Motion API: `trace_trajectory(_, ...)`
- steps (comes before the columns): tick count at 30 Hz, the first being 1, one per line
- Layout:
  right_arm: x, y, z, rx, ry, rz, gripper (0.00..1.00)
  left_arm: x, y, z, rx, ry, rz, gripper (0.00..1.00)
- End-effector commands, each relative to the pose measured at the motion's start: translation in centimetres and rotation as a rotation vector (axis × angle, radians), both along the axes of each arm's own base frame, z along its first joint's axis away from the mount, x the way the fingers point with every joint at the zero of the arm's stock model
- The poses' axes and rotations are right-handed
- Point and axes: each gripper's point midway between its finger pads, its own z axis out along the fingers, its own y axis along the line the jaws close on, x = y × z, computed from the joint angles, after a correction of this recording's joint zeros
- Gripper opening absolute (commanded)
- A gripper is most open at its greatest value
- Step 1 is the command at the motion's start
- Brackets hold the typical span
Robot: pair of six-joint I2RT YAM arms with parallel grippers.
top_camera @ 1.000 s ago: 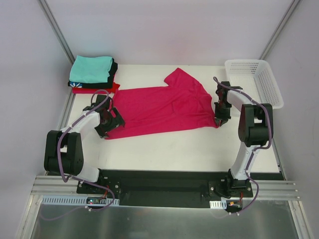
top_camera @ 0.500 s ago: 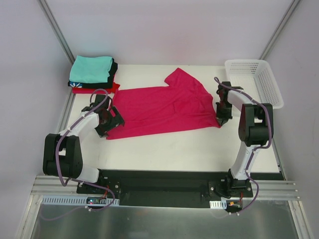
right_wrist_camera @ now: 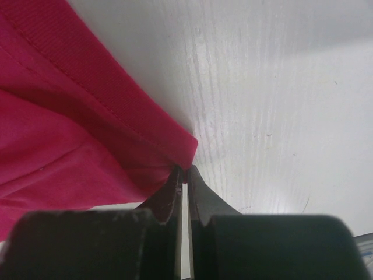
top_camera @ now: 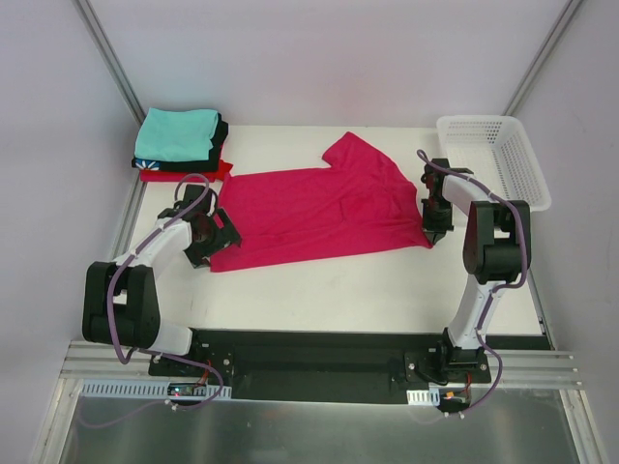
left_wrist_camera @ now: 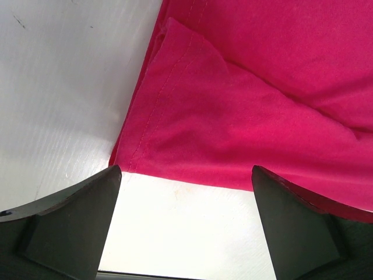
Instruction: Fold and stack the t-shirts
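Closed since a second ago, the right gripper now pinches the near-right corner of the pink tee. That tee lies spread flat across the middle of the white table; folded tees (teal on top) are stacked at the far left. The left gripper sits at the tee's near-left corner, fingers spread wide, holding nothing

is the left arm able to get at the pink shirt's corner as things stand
Probably yes: the left gripper is open right above the crimson-pink t-shirt's hem corner, with nothing lying between them.
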Motion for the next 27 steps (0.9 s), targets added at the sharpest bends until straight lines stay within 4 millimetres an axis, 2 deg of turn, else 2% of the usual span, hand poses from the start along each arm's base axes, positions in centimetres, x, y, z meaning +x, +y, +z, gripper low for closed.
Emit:
trace_trajectory(1, -0.1, -0.8, 0.5, -0.020, 0.015, -0.014, 0.01, 0.7, 0.3, 1.3, 0.010, -0.049, -0.004, 0.93)
trace_trajectory(6, -0.2, -0.6, 0.5, -0.008, 0.019, -0.013, 0.01, 1.1, 1.4, 1.9, 0.118, -0.055, -0.008, 0.90)
trace_trajectory(11, -0.2, -0.4, 0.6, 0.006, 0.015, -0.013, 0.01, 0.4, 3.2, 1.0, 0.236, 0.002, 0.010, 0.89)
trace_trajectory(18, -0.1, -0.3, 0.8, 0.008, 0.010, -0.008, 0.01, -0.6, 3.0, -2.0, 0.199, 0.084, 0.044, 0.69)
trace_trajectory(20, -0.1, -0.3, 0.8, 0.009, 0.011, -0.010, 0.01, -0.6, 3.0, -2.2, 0.183, 0.087, 0.049, 0.59)
trace_trajectory(22, -0.1, -0.2, 0.7, 0.014, 0.010, -0.008, 0.01, -0.7, 3.0, -2.3, 0.180, 0.079, 0.054, 0.43)
trace_trajectory(27, 0.0, -0.2, 0.8, 0.016, 0.009, -0.008, 0.01, -1.1, 3.2, -2.9, 0.181, 0.091, 0.062, 0.42)
